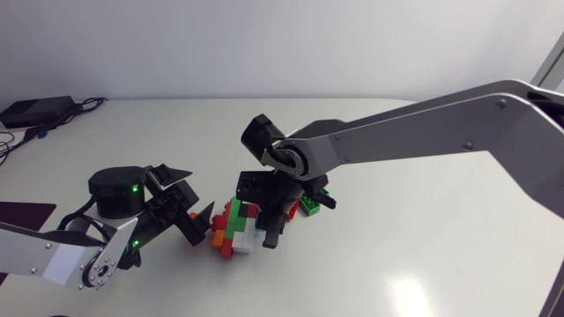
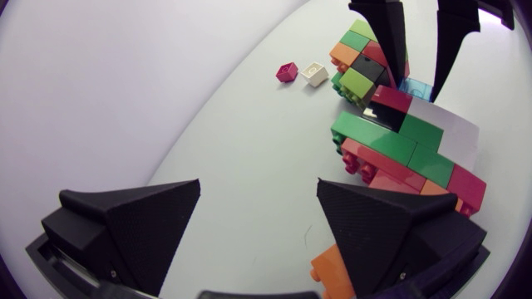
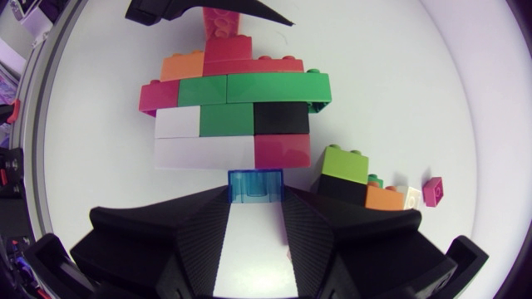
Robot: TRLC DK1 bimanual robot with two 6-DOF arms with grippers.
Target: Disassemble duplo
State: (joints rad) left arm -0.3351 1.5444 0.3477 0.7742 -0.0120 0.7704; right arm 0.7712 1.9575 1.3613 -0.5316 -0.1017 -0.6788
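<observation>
The duplo block [image 1: 236, 227] lies flat on the table, built of red, green, white, black and orange bricks [image 3: 237, 112]. At its right end is a clear blue brick [image 3: 254, 183], and my right gripper [image 3: 255, 199] is shut on it from above [image 1: 270, 231]. In the left wrist view the right gripper's two fingers [image 2: 391, 33] stand over that end of the block [image 2: 399, 149]. My left gripper [image 1: 195, 194] is open [image 2: 258, 208], above the table just left of the block, not touching it. An orange brick [image 2: 332, 270] lies under one of its fingers.
Beside the block sits a smaller clump of lime green [image 3: 345, 164], black and orange [image 3: 384, 197] bricks. Past the clump lie a small white brick [image 3: 413, 198] and a magenta one [image 3: 432, 190], loose on the table [image 2: 166, 100].
</observation>
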